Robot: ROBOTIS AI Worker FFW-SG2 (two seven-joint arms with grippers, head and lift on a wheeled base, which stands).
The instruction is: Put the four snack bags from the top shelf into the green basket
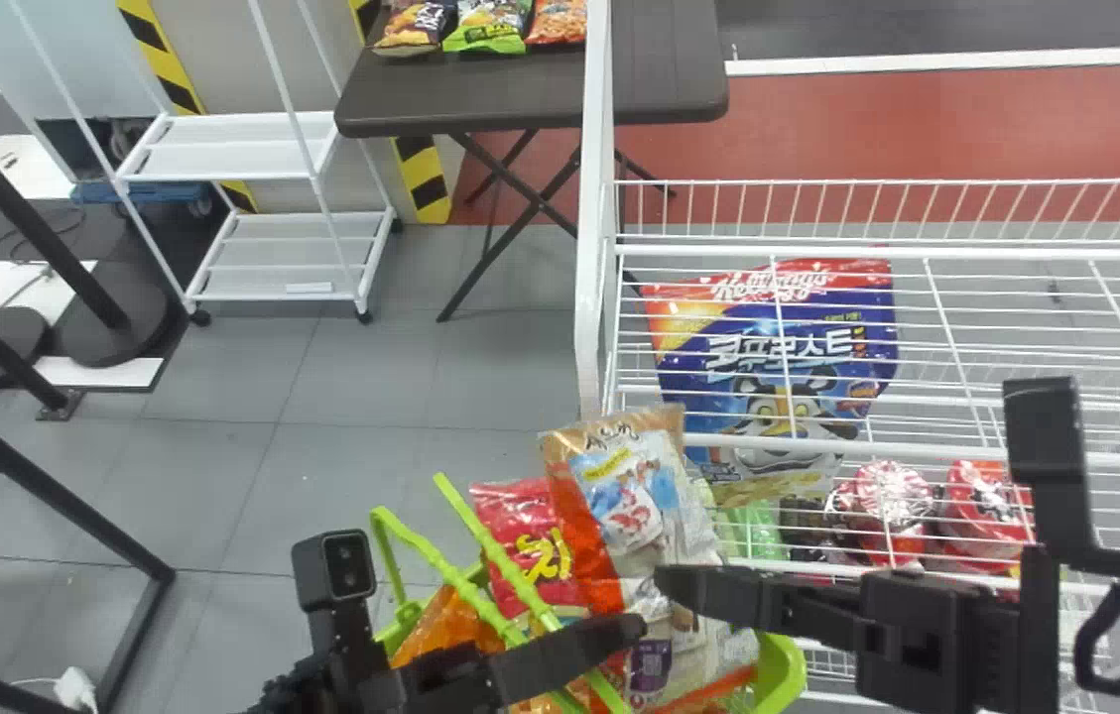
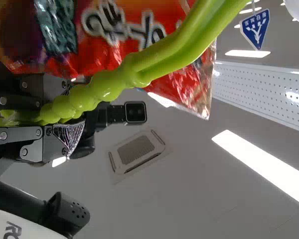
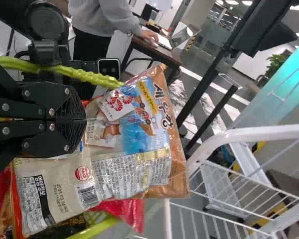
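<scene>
Seems pinched by the right gripper (image 3: 84, 119), near the middle of the tan snack bag (image 3: 129, 134); cannot tell how firmly. Stands tilted there, lower end in the mouth of the green basket (image 1: 786, 674), top well above the rim. Clasped by the left gripper (image 2: 65, 115): the green handle (image 2: 164, 55). Packed next to the tan snack bag, inside the basket: the red snack bag (image 1: 518, 516) and the orange snack bag (image 1: 450, 625). Needs now, probably, only lowering and releasing (being, perhaps, the last of the four). Could go wrong by releasing too early: with the basket so full, might lean out over the rim and fall to the floor. Could also catch on the green handle during the lowering, because of passing so close, and pull the basket askew. By pressing too hard, might crush the contents or squeeze the red snack bag upward. Farther out, to the right: the white wire shelf (image 1: 897, 248), with a blue cereal bag (image 1: 778, 347) seen through the wires. Should be careful there, when withdrawing, of hooking the wires.
</scene>
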